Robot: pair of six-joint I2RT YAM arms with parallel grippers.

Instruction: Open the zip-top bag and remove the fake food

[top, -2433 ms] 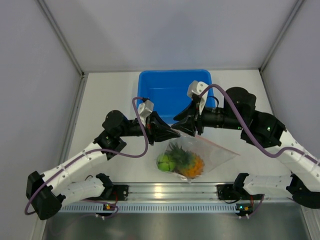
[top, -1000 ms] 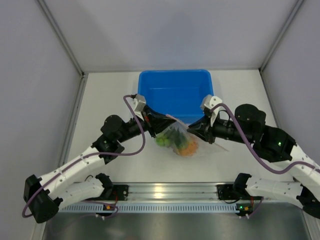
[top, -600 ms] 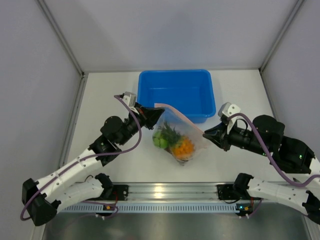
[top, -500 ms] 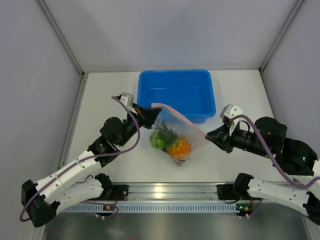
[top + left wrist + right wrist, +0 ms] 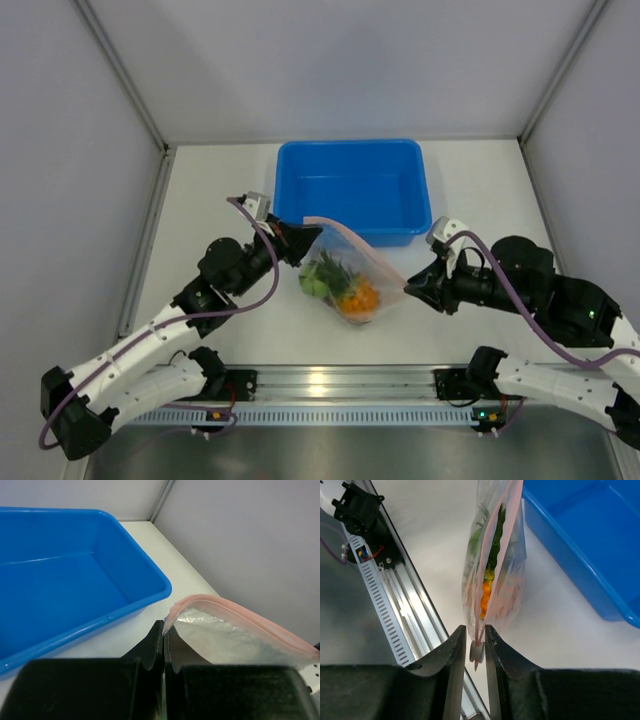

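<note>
The clear zip-top bag (image 5: 355, 270) hangs in the air between my two grippers, its pink zip strip (image 5: 345, 240) stretched between them. Inside lie the green grape bunch, the green-crowned orange pineapple (image 5: 358, 297) and little else I can make out. My left gripper (image 5: 297, 237) is shut on the strip's left corner (image 5: 172, 614). My right gripper (image 5: 408, 287) is slightly open around the white zip slider (image 5: 476, 652) at the right end; the bag (image 5: 492, 575) hangs away from it, with a gap showing between the two strips.
The blue tub (image 5: 352, 185) stands just behind the bag, also in the left wrist view (image 5: 70, 580) and the right wrist view (image 5: 585, 540). An aluminium rail (image 5: 330, 382) runs along the near edge. Grey walls close in left, right and back.
Both grippers have spread apart with the bag, the right drawing the slider to the right end, the bag lowered and stretched; in the last half second the right gripper moved slightly nearer and left.
</note>
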